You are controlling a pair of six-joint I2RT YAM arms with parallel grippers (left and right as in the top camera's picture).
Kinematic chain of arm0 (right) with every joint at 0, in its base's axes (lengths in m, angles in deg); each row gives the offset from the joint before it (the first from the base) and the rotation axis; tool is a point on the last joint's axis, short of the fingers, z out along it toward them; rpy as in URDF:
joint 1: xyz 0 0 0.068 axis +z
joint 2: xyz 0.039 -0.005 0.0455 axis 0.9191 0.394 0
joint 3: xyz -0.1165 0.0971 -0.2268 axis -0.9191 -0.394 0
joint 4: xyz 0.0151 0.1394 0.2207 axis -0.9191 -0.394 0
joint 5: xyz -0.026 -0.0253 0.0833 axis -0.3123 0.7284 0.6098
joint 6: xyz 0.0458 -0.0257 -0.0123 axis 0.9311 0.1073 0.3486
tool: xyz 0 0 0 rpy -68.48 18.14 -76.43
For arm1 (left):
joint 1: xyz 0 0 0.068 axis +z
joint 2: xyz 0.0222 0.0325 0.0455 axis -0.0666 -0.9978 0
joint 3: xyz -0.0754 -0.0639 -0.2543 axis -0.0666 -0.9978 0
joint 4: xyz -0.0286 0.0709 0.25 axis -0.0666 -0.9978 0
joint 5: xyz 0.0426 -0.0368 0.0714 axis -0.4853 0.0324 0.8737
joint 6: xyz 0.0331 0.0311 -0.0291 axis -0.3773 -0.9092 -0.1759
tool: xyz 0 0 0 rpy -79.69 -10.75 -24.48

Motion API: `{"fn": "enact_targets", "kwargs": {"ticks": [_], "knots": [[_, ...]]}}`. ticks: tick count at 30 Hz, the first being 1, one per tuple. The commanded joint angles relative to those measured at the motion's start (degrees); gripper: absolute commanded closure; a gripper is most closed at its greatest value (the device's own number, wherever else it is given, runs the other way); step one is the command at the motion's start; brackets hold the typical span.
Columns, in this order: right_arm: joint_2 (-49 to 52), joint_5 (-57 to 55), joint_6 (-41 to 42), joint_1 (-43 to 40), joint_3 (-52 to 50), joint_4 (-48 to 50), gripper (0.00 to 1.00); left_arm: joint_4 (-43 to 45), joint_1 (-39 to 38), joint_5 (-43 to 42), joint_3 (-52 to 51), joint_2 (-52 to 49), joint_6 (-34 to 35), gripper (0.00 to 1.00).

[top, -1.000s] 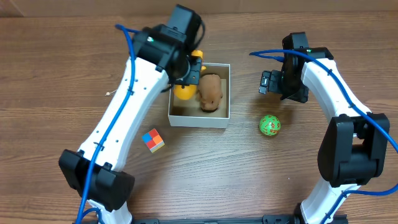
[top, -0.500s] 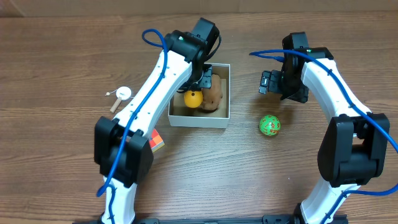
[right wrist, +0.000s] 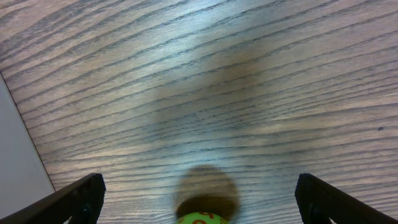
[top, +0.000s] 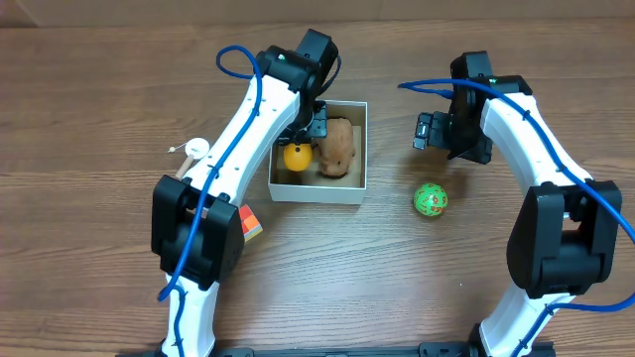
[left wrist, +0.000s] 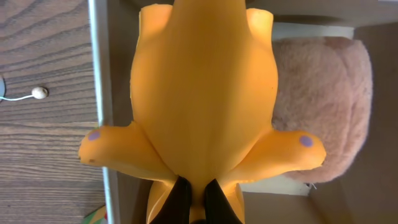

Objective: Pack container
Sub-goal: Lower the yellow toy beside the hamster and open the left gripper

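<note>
- Because the left gripper (top: 310,127) has its fingers pinched close on one end of the yellow toy (top: 296,156), the coming move turns on what lies under that toy: the container (top: 316,191) sits directly below the gripper, its floor beneath the toy.
- From the left wrist, the toy's (left wrist: 202,81) long axis runs straight away from the fingers, parallel to the container wall (left wrist: 98,62) on one side, with the brown plush (left wrist: 323,106) just beside it on the other.
- Whether the toy already touches the floor I cannot tell.
- Overhead shows the toy inside the walls, in the half away from the plush (top: 337,147); the wrist view shows that too.
- Wide open and empty, the right gripper (top: 427,131) hovers over bare table, well apart from the container.
- A green ball (top: 430,199) lies near it on its base side, so the right arm is nearer; its wrist view catches only the ball's top (right wrist: 199,219), centred between the fingers.
</note>
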Motion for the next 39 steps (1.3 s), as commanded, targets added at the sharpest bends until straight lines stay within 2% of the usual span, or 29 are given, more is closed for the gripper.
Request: {"fn": "enact_targets", "kwargs": {"ticks": [1,19,20,22,25,26,28,32,39], "knots": [[-0.81,-0.7,-0.33,-0.07,0.09,0.26,0.0,0.2,0.04,0.96,0.68,-0.81,1.22,0.96],[-0.81,-0.7,-0.33,-0.07,0.09,0.28,0.0,7.5,0.44,2.75,-7.87,-0.81,0.74,0.96],[-0.81,-0.7,-0.33,-0.07,0.09,0.28,0.0,7.52,0.5,2.93,-7.87,-0.81,0.74,0.93],[-0.81,-0.7,-0.33,-0.07,0.09,0.26,0.0,7.45,0.79,2.93,-7.87,-0.81,0.74,0.68],[-0.81,-0.68,-0.33,-0.07,0.09,0.26,0.0,7.48,1.09,2.89,-7.85,-0.79,0.74,0.64],[-0.81,-0.7,-0.33,-0.07,0.09,0.26,0.0,7.52,1.18,2.91,-7.78,-0.79,0.72,0.55],[-0.81,-0.7,-0.33,-0.07,0.09,0.26,0.0,7.54,1.44,2.86,-7.58,-0.79,0.5,0.51],[-0.81,-0.7,-0.33,-0.07,0.09,0.26,0.0,6.62,2.01,2.89,-4.9,-0.44,-0.79,0.5],[-0.81,-0.68,-0.33,-0.07,0.09,0.26,0.0,-1.79,2.34,3.39,9.62,3.32,-2.27,0.42]]}}
